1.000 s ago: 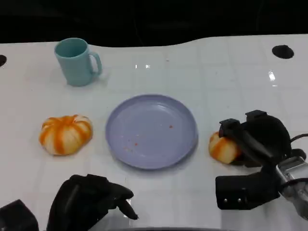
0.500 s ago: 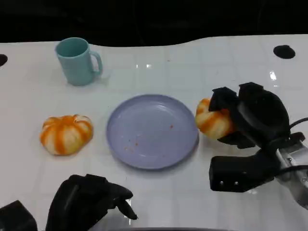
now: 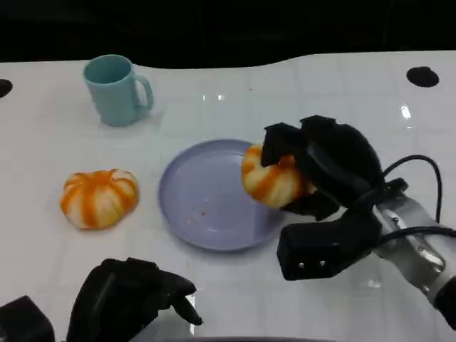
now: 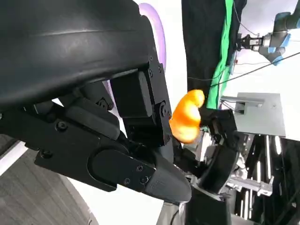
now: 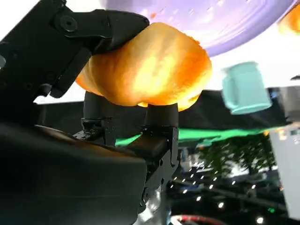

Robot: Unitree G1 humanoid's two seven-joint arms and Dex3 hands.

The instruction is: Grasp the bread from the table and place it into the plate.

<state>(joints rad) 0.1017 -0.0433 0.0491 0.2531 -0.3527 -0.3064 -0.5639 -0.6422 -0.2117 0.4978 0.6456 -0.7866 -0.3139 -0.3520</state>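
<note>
My right hand grips an orange-and-white bread roll and holds it above the right rim of the lavender plate. The right wrist view has the same roll clamped between the black fingers, with the plate behind it. A second roll lies on the table left of the plate. My left hand sits low at the front left with its fingers curled in, holding nothing. From the left wrist, the held roll and the plate's edge show past the black fingers.
A teal mug stands at the back left of the white table. A black hole marks the table's far right, and a black cable loops beside my right forearm.
My right hand has lifted the roll off the table right of the plate and carried it left, over the plate's right rim. The left hand has stayed put.
</note>
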